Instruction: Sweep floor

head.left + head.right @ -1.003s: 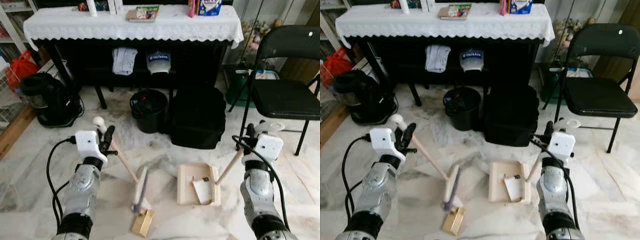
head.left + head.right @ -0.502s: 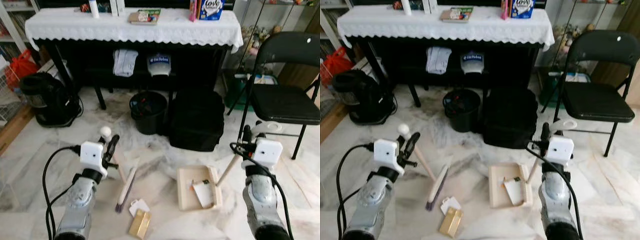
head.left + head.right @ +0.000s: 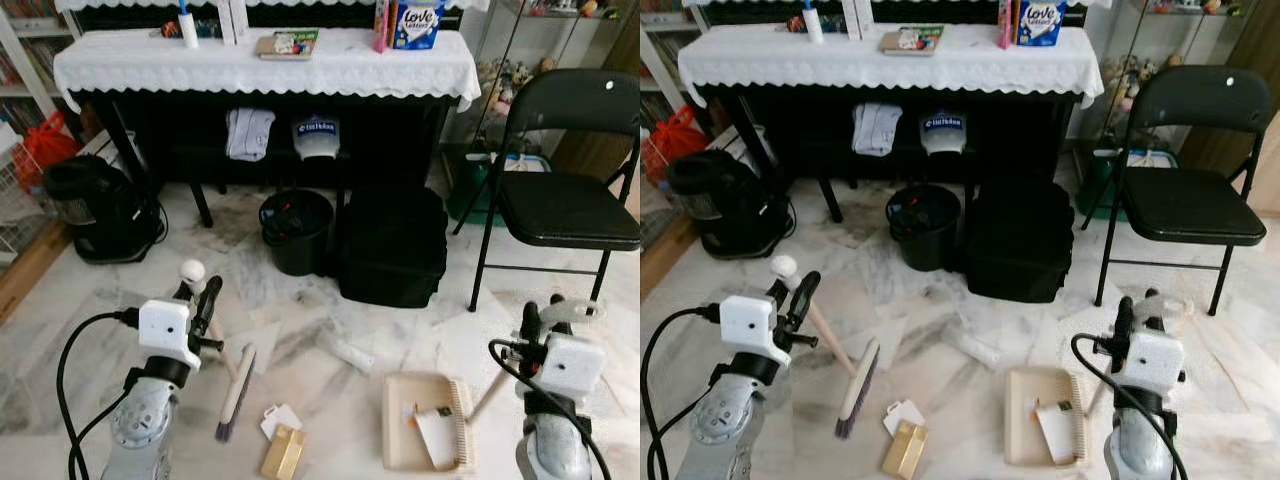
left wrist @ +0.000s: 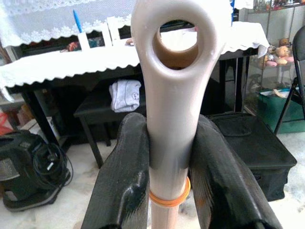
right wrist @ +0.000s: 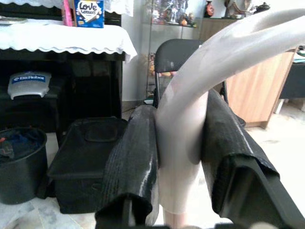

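Since a second ago, both arms have drawn back toward the robot, and the view has shifted with them. Then, the cream wooden-handled brush (image 3: pixel 235 391) had its bristle head just beside the white tag (image 3: pixel 280 421) and the small tan wooden block (image 3: pixel 284 452) on the white marble floor (image 3: pixel 90 300); now its head lies further to the left, apart from both. The left gripper (image 4: pixel 167 157) clamps the brush's pale handle just below its ringed end, both black fingers (image 4: pixel 126 176) pressed against it. The right gripper (image 5: pixel 178 157) grips the curved white handle of the beige plastic dustpan (image 3: pixel 428 437), which rests flat on the floor to the right of the block, with a white paper scrap (image 3: pixel 435 438) lying in it. Beyond them a black bucket (image 3: pixel 297 230) and a black bag (image 3: pixel 393 245) stand before a dark table with a white lace cloth (image 3: pixel 270 62). To the right stands a black folding chair (image 3: pixel 565 200).
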### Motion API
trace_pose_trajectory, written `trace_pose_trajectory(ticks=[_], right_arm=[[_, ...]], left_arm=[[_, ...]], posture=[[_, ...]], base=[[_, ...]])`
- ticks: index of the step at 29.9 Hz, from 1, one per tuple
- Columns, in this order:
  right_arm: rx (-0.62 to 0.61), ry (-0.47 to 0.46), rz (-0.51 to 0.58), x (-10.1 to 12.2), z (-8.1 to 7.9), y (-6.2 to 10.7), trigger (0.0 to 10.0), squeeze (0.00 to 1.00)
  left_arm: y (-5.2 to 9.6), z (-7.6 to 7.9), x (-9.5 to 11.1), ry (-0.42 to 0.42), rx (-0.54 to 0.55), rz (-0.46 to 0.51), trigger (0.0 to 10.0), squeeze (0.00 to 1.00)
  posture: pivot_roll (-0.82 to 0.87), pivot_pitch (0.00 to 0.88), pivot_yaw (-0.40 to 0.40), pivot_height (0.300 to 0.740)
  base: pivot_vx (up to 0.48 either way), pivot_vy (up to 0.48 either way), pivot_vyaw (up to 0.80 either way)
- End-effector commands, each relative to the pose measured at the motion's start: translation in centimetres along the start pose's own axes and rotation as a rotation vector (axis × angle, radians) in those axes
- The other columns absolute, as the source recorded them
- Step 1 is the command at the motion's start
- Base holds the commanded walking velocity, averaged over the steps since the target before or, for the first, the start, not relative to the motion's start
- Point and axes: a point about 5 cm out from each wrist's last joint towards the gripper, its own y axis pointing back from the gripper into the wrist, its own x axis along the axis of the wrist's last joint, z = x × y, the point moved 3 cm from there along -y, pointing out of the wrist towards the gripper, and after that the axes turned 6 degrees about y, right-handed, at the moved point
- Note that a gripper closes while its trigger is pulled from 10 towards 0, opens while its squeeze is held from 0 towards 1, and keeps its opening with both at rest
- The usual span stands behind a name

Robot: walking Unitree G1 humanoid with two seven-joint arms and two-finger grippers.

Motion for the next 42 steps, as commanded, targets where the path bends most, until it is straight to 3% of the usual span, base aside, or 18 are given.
trace_pose_trajectory(ticks=[1,5,13,19,23,27,36,42], right_arm=[[-0.029,-0.019,0.066,1.7,0.3,0.1,10.0,0.0],[-0.017,-0.015,0.07,2.1,0.3,1.0,10.0,0.0],[-0.047,-0.026,0.077,3.1,0.9,-0.2,10.0,0.0],[-0.065,-0.014,0.072,3.2,1.7,-0.6,10.0,0.0],[-0.079,-0.005,0.036,2.5,1.7,0.1,10.0,0.0],[-0.079,-0.005,0.021,2.4,1.7,0.5,10.0,0.0],[-0.062,0.007,0.015,2.2,2.0,0.3,10.0,0.0],[-0.071,0.011,0.024,2.7,2.2,0.2,10.0,0.0]], left_arm=[[0.2,-0.6,1.3,-0.02,0.018,0.034,10.0,0.0],[0.7,-0.9,1.3,-0.025,0.031,0.016,10.0,0.0],[1.8,-1.7,1.4,-0.03,0.11,-0.001,10.0,0.0],[1.5,-1.8,0.7,-0.013,0.14,-0.021,10.0,0.0],[1.6,-1.6,-0.9,-0.026,0.108,-0.074,10.0,0.0],[2.3,-0.4,-2.4,-0.033,0.055,-0.13,10.0,0.0],[3.2,-0.1,-3.3,-0.019,0.065,-0.158,10.0,0.0],[3.1,0.5,-3.2,-0.012,0.04,-0.152,10.0,0.0]], posture=[[-0.05,0.0,0.073,0.74],[-0.05,0.0,0.071,0.74],[0.01,0.0,0.015,0.74],[0.0,0.0,0.022,0.74],[-0.03,0.0,0.03,0.74],[-0.04,0.0,0.023,0.74],[-0.06,0.0,0.013,0.74],[-0.07,0.0,0.009,0.74]], base=[[0.0,0.0,0.0],[0.0,0.0,0.0],[0.0,0.0,0.0],[0.0,0.0,0.0],[0.0,0.0,0.0],[0.0,0.0,0.0],[0.0,0.0,0.0],[0.0,0.0,0.0]])
